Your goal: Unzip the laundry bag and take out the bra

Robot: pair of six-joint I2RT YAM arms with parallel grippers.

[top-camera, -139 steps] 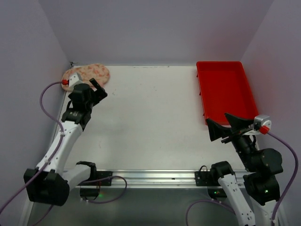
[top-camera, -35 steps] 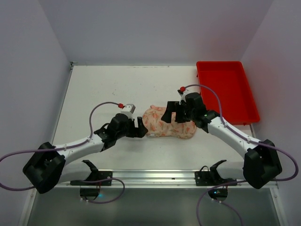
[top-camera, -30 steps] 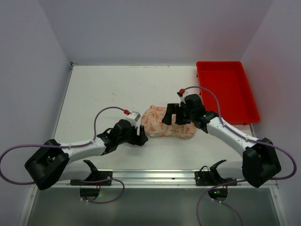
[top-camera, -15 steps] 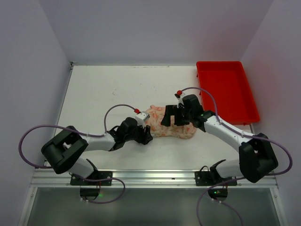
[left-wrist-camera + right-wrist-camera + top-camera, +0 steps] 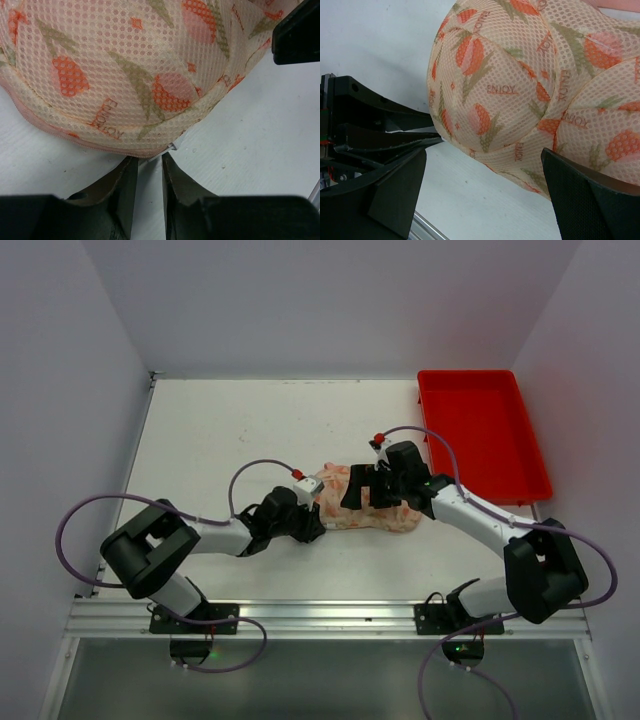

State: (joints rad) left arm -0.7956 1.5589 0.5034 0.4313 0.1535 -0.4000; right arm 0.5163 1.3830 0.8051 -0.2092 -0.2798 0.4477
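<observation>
Laundry bag (image 5: 365, 505): zipped, at the middle of the surface (image 5: 250, 430); bra unseen. Left gripper (image 5: 148, 162): jaws nearly together with a slim gap, tips just short of a small pale tab (image 5: 172, 146), probably the zip pull; seat it fully between them before tugging along the seam. Right gripper (image 5: 372, 488): jaws wide apart astride the bag, best pressed down as an anchor.
</observation>
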